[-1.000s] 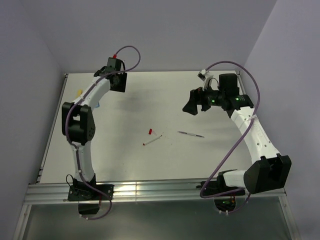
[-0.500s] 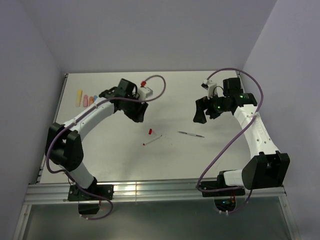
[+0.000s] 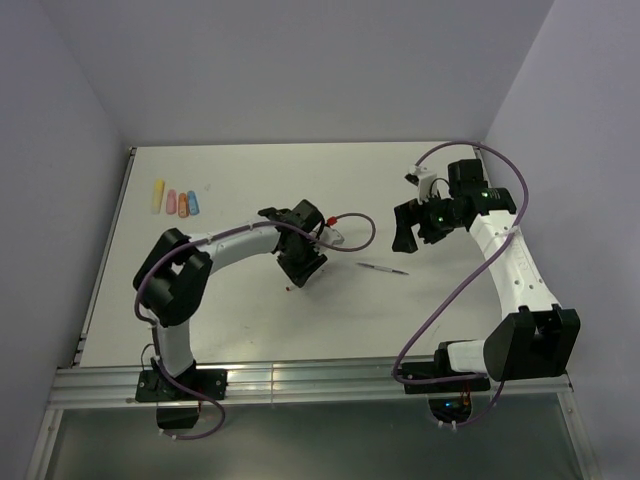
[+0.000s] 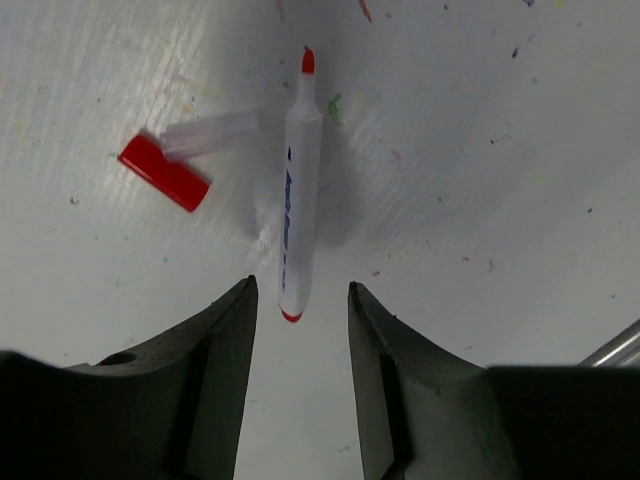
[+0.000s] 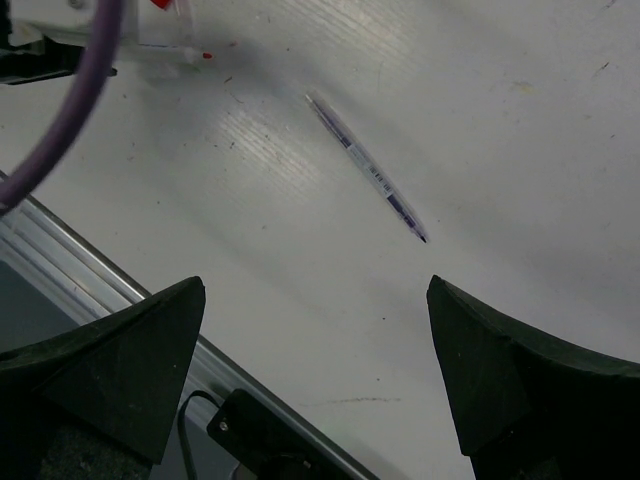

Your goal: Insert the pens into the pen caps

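A thin white pen (image 4: 298, 190) with a red tip lies on the table, pointing away from my left gripper (image 4: 300, 290). Its red rear end sits just between my open fingertips, touching neither. A short red pen cap (image 4: 164, 172) with a clear clip lies to the pen's left. From above, my left gripper (image 3: 300, 270) covers the cap and most of this pen. A thin grey pen (image 3: 381, 268) (image 5: 366, 168) lies to the right. My right gripper (image 3: 403, 240) (image 5: 315, 290) hovers wide open above and right of it, holding nothing.
Stubby yellow (image 3: 157, 194), pink (image 3: 171, 201), orange (image 3: 183, 203) and blue (image 3: 193, 204) pens lie in a row at the far left. The table's metal front rail (image 3: 300, 378) runs along the near edge. The left arm's purple cable (image 3: 355, 235) loops between the grippers.
My left arm has swung from the far left corner to the middle of the table, over the white pen, its jaws narrowing. My right gripper has shifted slightly right and stayed wide open.
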`<state>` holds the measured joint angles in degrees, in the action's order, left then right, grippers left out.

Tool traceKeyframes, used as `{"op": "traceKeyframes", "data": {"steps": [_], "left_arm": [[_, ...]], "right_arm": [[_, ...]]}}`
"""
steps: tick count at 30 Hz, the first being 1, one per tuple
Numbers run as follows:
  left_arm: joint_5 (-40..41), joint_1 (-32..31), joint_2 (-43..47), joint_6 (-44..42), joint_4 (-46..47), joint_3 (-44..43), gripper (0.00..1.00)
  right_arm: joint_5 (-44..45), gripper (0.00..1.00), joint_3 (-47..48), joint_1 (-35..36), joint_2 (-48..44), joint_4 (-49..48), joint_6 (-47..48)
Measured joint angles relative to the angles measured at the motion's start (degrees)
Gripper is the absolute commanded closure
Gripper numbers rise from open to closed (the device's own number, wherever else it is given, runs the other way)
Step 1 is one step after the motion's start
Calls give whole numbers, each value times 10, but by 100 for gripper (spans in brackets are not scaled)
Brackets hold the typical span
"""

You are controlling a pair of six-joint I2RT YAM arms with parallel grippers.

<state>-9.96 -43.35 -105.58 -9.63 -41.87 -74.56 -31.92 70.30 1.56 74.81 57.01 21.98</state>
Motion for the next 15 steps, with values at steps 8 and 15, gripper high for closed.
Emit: {"op": "traceKeyframes", "data": {"steps": [8,15], "left_arm": [[15,-10,-71,-7,-4,-64,56],[28,-24,-111,-15,-9,-101,58]], "right_arm": [[0,0,0,-1,-6,10,0],[5,0,0,-1,-13,15,0]]}}
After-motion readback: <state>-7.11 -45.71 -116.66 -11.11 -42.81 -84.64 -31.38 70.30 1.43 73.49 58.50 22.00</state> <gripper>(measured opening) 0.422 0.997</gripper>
